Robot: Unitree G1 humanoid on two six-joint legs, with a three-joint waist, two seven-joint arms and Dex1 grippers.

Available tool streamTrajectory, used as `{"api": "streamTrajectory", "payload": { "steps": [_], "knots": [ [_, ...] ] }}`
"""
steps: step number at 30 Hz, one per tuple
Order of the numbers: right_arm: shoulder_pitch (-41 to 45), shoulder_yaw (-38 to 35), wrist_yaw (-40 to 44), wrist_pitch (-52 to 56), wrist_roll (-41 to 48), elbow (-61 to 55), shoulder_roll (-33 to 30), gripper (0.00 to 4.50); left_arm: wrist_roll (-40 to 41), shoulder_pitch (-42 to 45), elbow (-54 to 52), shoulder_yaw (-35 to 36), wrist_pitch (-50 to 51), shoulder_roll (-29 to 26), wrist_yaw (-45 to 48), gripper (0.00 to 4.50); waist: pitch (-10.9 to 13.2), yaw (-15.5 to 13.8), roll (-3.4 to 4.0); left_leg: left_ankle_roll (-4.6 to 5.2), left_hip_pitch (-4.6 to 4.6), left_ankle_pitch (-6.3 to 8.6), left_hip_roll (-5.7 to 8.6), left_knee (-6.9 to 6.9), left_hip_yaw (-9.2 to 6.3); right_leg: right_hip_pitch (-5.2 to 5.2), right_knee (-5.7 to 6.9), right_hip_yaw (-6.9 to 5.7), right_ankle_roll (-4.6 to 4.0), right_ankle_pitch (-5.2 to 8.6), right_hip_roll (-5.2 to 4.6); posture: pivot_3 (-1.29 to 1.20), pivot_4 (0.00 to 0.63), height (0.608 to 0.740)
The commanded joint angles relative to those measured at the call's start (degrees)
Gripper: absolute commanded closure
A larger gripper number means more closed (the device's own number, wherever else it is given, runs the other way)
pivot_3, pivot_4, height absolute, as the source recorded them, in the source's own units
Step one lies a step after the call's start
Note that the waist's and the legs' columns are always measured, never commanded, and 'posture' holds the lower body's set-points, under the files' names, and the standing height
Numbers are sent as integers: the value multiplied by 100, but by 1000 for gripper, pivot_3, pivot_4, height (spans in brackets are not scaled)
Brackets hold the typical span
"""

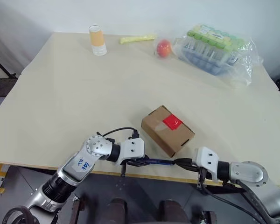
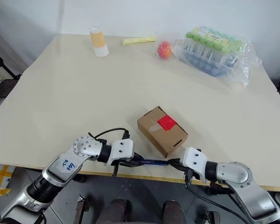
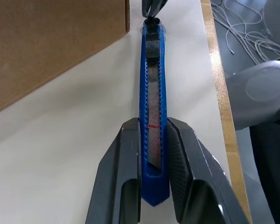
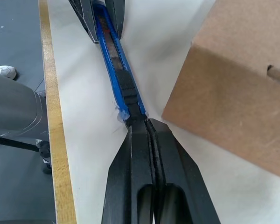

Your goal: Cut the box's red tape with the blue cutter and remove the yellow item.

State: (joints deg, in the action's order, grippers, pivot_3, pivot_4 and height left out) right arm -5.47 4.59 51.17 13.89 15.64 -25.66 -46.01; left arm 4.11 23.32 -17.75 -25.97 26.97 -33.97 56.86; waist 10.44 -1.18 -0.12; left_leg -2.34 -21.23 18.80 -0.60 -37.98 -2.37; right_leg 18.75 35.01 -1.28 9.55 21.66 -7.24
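Both grippers on the cutter at the table's near edge

Roughly centre-near on the table (image 1: 60,93) sits the box (image 1: 161,133), red tape (image 1: 172,122) on its top face, flaps shut. Left half of the tabletop is bare, lots of free room there; far edge holds an orange-and-white cup (image 1: 98,40), a pale yellow strip (image 1: 137,39), a red-orange fruit (image 1: 163,47) and a bag of green-capped tubes (image 1: 214,49), all well apart from the box.

Left arm comes in low from the near-left corner, wrist bent toward the right along the table's near edge. Left gripper (image 3: 153,140) has its fingers clamped on the sides of the blue cutter (image 3: 152,116) near the end away from its slider, narrow opening, cutter lying flat just beside the box's near side and parallel to the wooden table rim.

Right arm comes from the near-right, forearm over the edge, gripper pointing left. Right gripper (image 4: 142,122) is pinched fully together at the cutter's other end, fingertips touching it by the slider. Box corner is just beside these fingers, not touching.
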Motion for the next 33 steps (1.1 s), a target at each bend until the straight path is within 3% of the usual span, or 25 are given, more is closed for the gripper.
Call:
{"api": "streamTrajectory", "payload": {
  "steps": [1, 15, 22, 25, 29, 31, 33],
  "knots": [
    [61, 275, 35, 62, -101, 32, 146, 4455, -180, 8, -13, -108, -70, -54, 2, 4071, 0, -3, 0, 0, 0, 0, 0, 0, -1, 0, 0, 0, 0, 0, 0, 0, 150, 740],
    [379, 1036, -89, 259, -354, -214, 597, 4455, -228, 23, 65, -46, -70, -9, -67, 4071, 0, -3, 0, 0, -5, 0, 2, -1, -3, 1, 7, 0, 0, 0, -1, 0, 150, 740],
    [248, 865, -35, 303, -64, -308, 675, 4455, -226, -67, 79, 28, -241, -56, -71, 4071, 0, -4, 0, 0, -4, 0, 1, -3, -4, 0, 7, -1, 0, 0, 0, 0, 150, 740],
    [-59, 391, 100, 317, 558, -628, 650, 4455, -221, -178, 134, 115, -606, -83, -90, 4071, 0, -11, 0, 0, -5, 0, 1, -1, -6, 0, 8, -2, 0, 0, 0, 0, 150, 740],
    [-477, -524, 49, 994, 1864, -1219, 533, 4455, 119, -599, 271, 724, -2102, 62, -254, 4071, 0, 0, 0, 0, -6, 0, -1, 0, -4, 0, 9, -3, 0, 0, -1, 0, 150, 740],
    [-656, -1106, -209, 1801, 3171, -1550, 336, 4455, 361, -880, 275, 1016, -2826, -78, -8, 4071, 1, -2, 0, -1, -5, 1, -6, 0, -7, 0, 8, -8, 0, 0, 0, 0, 150, 740],
    [-865, -1718, -463, 2529, 5019, -1783, -202, 4080, 589, -1145, 251, 1254, -3676, -348, 416, 4071, 2, -9, 2, -1, -6, 1, -5, -1, -9, -3, 4, -9, -1, 0, -3, 0, 150, 740]
  ]
}}
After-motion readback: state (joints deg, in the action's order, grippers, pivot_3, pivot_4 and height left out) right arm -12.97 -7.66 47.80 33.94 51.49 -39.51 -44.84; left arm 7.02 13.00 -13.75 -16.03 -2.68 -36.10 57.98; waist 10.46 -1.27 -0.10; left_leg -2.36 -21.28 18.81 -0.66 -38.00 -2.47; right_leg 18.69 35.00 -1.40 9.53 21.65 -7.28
